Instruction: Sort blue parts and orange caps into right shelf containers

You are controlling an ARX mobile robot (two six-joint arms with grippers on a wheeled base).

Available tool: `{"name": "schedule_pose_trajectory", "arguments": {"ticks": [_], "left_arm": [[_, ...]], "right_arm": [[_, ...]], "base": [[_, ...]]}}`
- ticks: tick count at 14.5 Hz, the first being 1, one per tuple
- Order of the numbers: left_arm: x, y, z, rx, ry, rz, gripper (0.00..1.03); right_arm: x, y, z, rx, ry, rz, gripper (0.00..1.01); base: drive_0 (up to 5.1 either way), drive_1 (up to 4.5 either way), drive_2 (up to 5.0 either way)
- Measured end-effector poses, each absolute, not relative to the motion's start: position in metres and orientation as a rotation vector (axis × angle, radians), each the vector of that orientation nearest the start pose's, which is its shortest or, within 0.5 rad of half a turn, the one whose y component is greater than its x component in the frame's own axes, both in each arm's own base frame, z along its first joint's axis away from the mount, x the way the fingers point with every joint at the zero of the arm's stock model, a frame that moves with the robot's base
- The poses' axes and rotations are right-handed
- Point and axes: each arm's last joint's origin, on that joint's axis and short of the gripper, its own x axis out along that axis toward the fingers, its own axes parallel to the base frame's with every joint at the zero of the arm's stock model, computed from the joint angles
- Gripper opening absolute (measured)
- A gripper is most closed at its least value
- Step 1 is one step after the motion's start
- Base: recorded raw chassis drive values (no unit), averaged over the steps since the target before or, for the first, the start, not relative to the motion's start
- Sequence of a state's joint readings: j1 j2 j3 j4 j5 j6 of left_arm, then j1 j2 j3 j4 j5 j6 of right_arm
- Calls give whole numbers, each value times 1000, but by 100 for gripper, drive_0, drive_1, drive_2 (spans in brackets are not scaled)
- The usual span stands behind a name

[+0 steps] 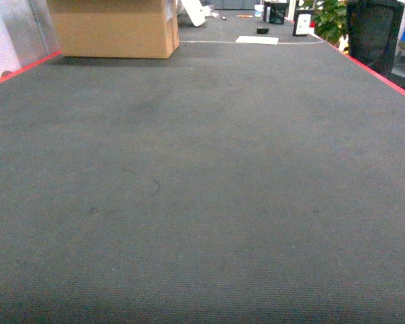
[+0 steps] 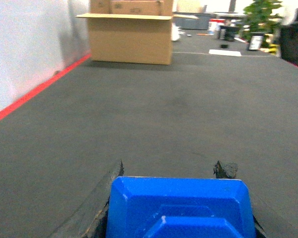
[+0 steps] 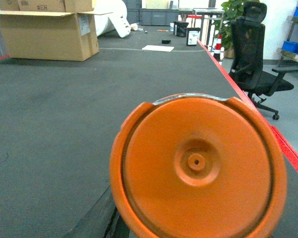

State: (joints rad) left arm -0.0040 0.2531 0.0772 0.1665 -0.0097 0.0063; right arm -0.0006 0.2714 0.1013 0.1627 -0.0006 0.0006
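Blue part (image 2: 181, 208) — left claw (image 2: 174, 171); orange cap (image 3: 198, 166) — right claw

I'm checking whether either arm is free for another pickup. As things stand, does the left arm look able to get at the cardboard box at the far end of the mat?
Probably not: the cardboard box stands far up the mat, and the left gripper already holds a blue part.

The orange cap (image 3: 198, 166) hides the right gripper's fingertips and runs off the bottom edge. The blue part (image 2: 180, 208), likewise cut off below, covers most of the left gripper's fingers (image 2: 225, 170).
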Motion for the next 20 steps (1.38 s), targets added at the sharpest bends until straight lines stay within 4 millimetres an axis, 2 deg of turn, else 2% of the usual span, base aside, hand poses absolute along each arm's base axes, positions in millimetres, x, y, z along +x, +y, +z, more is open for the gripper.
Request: {"name": "schedule_pose_trajectory", "arguments": {"ticks": [5,6,7,9,10,20], "left_arm": [[107,0,176,4,18,-2,44],[100,0,170,4,43,-2,44],[97,0,168,4,-4,0,44],[98,0,165,4,9,-2,44],[98,0,166,4,6,-2,44],[98,0,166,4,8,-2,44]], "right_arm": [[109,0,179,1,5,0,42],[105,0,177,1,23,-1,42],[99,0,170,1,36,0,42],[97,0,171,1,-17,0,42],[97,0,166,1,12,0,42],[97,0,167,1,-2,0,42]], "base": [[0,0,0],[0,0,0],[0,0,0],[0,0,0],[0,0,0],[0,0,0]]}}
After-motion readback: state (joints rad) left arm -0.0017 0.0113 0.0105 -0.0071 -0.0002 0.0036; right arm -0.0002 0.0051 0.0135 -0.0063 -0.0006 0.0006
